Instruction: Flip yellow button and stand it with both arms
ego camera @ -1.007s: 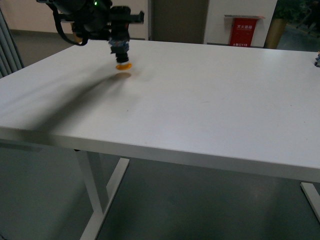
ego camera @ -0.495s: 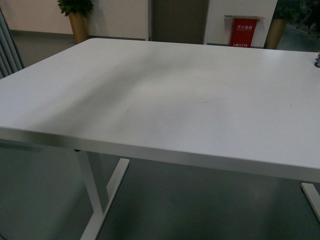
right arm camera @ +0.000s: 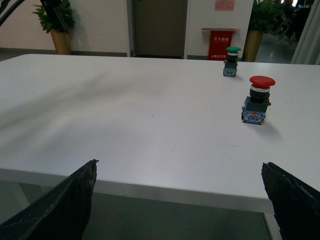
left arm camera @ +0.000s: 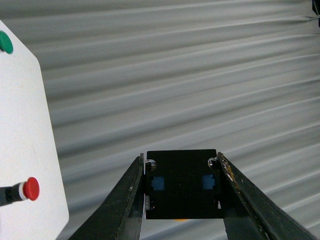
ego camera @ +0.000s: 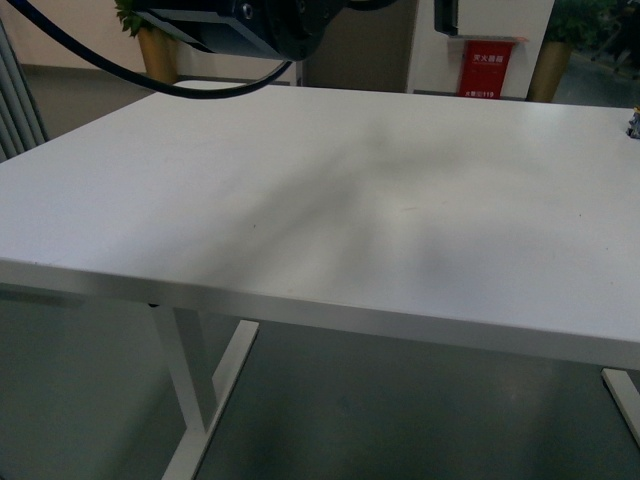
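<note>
- Tabletop [ego camera: 350,200]: broad, flat, white, smooth and matte, with a hard square edge. Risk: nothing on this surface would stop a dropped part, which could bounce or roll off.
- Left arm [ego camera: 240,25]: dark metal body at the top of the front view, with a black cable [ego camera: 100,75] looping below it. Risk: the wrist view looks past the tabletop edge to a ribbed grey wall [left arm camera: 175,75], so a release here may fall clear of the surface.
- Right hand [right arm camera: 179,165]: spread wide and empty, with dark, rough-edged fingers low at the near edge. Risk: at handover it may close on the round cap, which is likely slick, and twist the part.
- Left hand [left arm camera: 181,167]: pressed onto the yellow button [left arm camera: 182,192] and holding it off the tabletop. Its slim black fingers taper to narrow tips. Risk: the contact faces are small, so a turn could let the block pivot.
- Yellow button: boxy black contact block with two blue insets and hard plastic faces. Only a sliver of orange cap shows. Risk: standing on its cap it would be top-heavy.
- Red button [right arm camera: 257,102] and green button [right arm camera: 231,60]: both upright, with domed caps. Risk: a sweeping arm could knock them.
</note>
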Action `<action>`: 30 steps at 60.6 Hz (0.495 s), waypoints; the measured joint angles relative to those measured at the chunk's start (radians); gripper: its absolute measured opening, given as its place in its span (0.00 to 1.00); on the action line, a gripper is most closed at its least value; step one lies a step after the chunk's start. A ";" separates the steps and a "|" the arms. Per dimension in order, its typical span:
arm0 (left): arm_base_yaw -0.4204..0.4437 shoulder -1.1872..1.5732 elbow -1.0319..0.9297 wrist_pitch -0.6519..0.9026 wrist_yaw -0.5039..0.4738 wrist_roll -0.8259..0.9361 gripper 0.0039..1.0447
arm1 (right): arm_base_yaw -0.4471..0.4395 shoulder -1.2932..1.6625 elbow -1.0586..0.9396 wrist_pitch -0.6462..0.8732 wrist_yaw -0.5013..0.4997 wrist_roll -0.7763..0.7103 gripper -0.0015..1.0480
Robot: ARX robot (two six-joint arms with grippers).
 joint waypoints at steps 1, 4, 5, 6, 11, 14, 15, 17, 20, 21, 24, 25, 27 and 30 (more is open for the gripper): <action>-0.002 -0.001 -0.009 0.004 0.000 -0.005 0.34 | 0.000 0.000 0.000 0.000 0.000 0.000 0.93; -0.003 -0.001 -0.035 0.032 0.001 -0.018 0.34 | 0.000 0.000 0.000 0.000 0.000 0.000 0.93; -0.003 -0.001 -0.047 0.040 0.001 -0.020 0.34 | 0.000 0.000 0.000 0.000 0.000 0.000 0.93; -0.003 -0.002 -0.058 0.046 0.001 -0.027 0.34 | 0.000 0.000 0.000 0.000 0.000 0.000 0.93; -0.005 -0.006 -0.107 0.080 0.001 -0.045 0.34 | 0.012 0.024 0.016 -0.040 0.031 0.034 0.93; -0.005 -0.011 -0.132 0.101 0.003 -0.052 0.34 | 0.044 0.202 0.086 -0.049 0.068 0.161 0.93; -0.005 -0.015 -0.136 0.101 0.005 -0.052 0.34 | 0.049 0.266 0.109 -0.021 0.061 0.201 0.93; -0.010 -0.021 -0.142 0.103 0.005 -0.056 0.34 | 0.055 0.425 0.177 0.060 0.023 0.293 0.93; -0.020 -0.029 -0.148 0.107 0.011 -0.056 0.34 | 0.054 0.595 0.266 0.142 -0.033 0.420 0.93; -0.021 -0.030 -0.148 0.107 0.013 -0.056 0.34 | 0.051 0.647 0.296 0.161 -0.056 0.449 0.93; -0.027 -0.035 -0.149 0.107 0.019 -0.056 0.34 | 0.042 0.767 0.371 0.191 -0.120 0.558 0.93; -0.029 -0.037 -0.149 0.107 0.020 -0.056 0.34 | 0.037 0.809 0.399 0.202 -0.143 0.598 0.93; -0.032 -0.040 -0.149 0.107 0.020 -0.055 0.34 | 0.028 0.868 0.439 0.223 -0.181 0.661 0.93; -0.033 -0.042 -0.149 0.106 0.021 -0.054 0.34 | 0.014 0.938 0.491 0.253 -0.226 0.740 0.93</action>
